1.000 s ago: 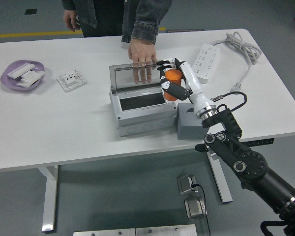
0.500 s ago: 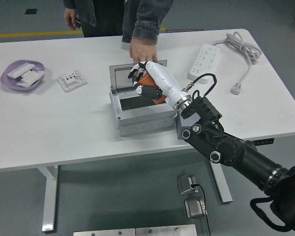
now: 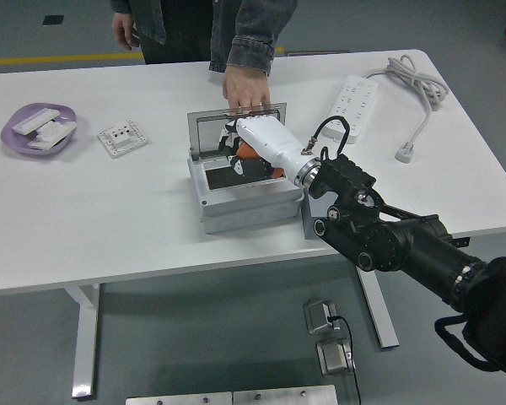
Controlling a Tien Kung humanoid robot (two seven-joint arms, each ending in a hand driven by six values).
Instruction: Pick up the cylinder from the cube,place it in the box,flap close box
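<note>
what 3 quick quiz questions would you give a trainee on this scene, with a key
1. True or false: the right hand holds the orange cylinder over the open grey box.
2. What holds the box lid back? A) the robot's left hand B) a person's hand C) the power strip
3. Fill in: the purple dish sits at the table's far ___ side.

Key: 1 true; 2 B; 3 left.

Box mid-table, dish far left, power strip right
</note>
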